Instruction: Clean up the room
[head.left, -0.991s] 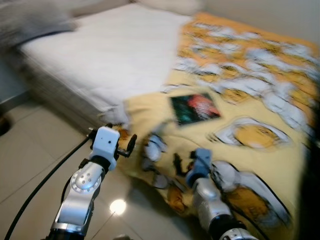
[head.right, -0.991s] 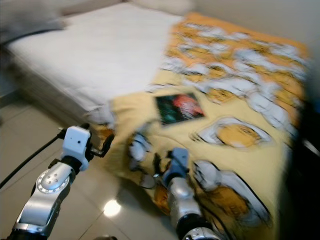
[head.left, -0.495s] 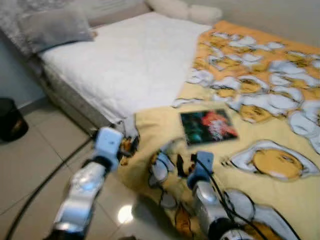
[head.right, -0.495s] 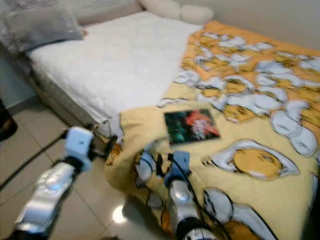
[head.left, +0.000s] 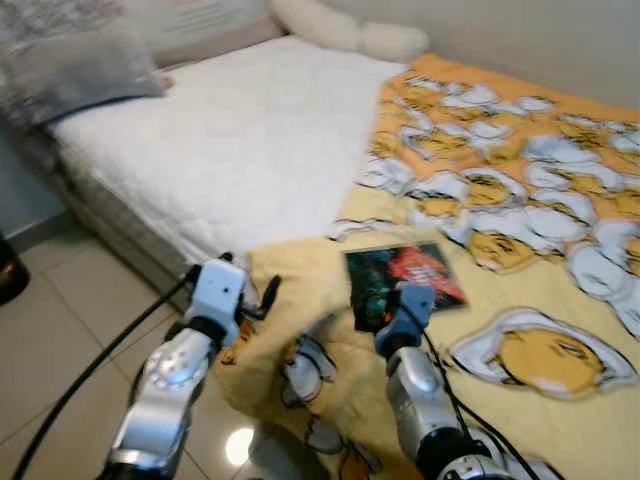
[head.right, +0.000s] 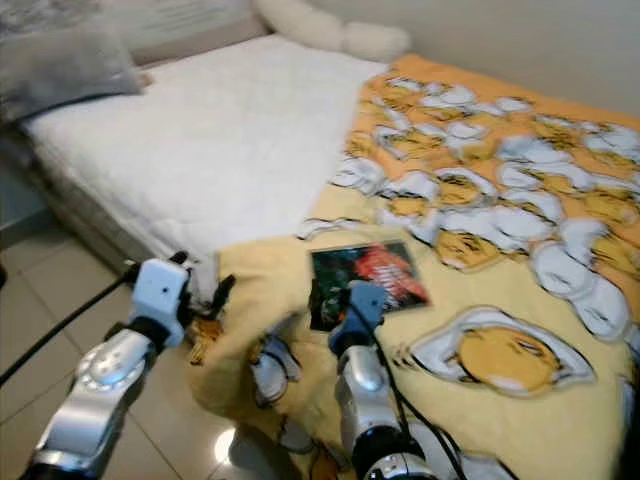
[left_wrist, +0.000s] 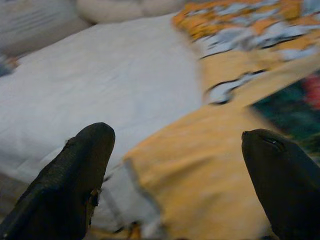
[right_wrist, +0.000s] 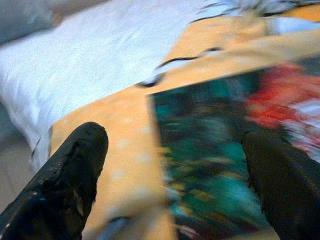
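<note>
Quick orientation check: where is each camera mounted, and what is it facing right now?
Eye views: head stereo pair, looking down at the bed; both silver arms show, and the book on the yellow blanket.
Left wrist view: looks along the open left pincer at the blanket edge and white mattress.
Right wrist view: looks along the open right pincer at the book.
Shared: book, blanket, mattress.

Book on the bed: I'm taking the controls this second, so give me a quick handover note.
Right gripper: open, fingers either side of the book's near corner, not yet closed on it.
Left gripper: open, holding nothing, at the yellow blanket's edge by the bed corner.
The book lies flat on the blanket, beside the bare white mattress.
Done: approach to the book.
Left: grasp it, lift it, put it away.
</note>
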